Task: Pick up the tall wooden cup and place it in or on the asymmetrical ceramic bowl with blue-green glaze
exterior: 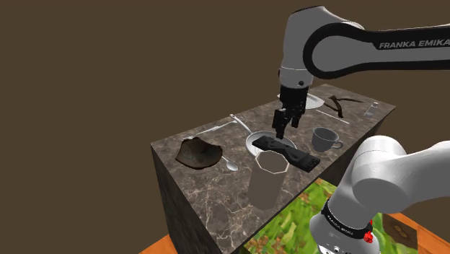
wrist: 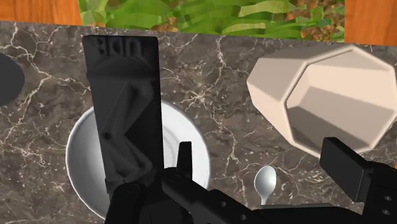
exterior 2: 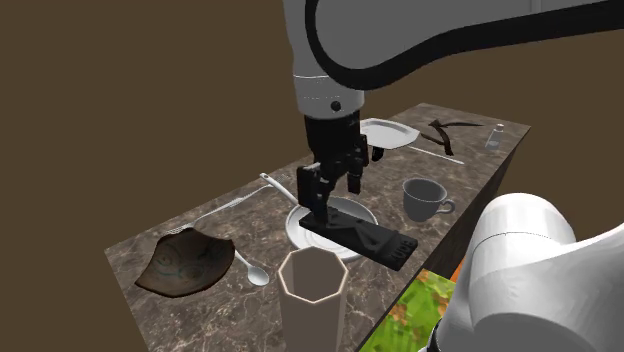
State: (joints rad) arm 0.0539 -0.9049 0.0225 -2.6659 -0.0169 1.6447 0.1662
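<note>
1. the tall cup (exterior 2: 313, 290) stands upright at the near edge of the worktop (exterior 2: 470, 170), just in front of the white plate (wrist: 79, 172) and a little apart from it. it is pale beige with flat facets and an eight-sided mouth, and nothing holds it.
2. a small spoon (exterior 2: 256, 272) lies near the white plate, on the side of the second exterior view's left, beside the cup.
3. further from the white plate on that same side sits the bowl (exterior 2: 185, 262). it is dark brown with an uneven rim and blue-green marks inside, and it is well apart from the cup.
4. a flat black piece (wrist: 121, 95) lies across the white plate and sticks out over its rim.
5. the tool (exterior: 286, 126) hangs over the white plate, above this black piece. its two fingers stand apart, released, with nothing between them. i cannot tell if a fingertip touches the black piece.
6. a grey mug (exterior 2: 425, 197) stands to the second exterior view's right of the white plate.
7. a long thin utensil (exterior 2: 232, 203) lies behind the white plate, toward the left.
8. well behind the white plate are a second plate (exterior 2: 388, 133), a dark curved thing (exterior 2: 445, 128) and a small bottle (exterior 2: 493, 137).
</note>
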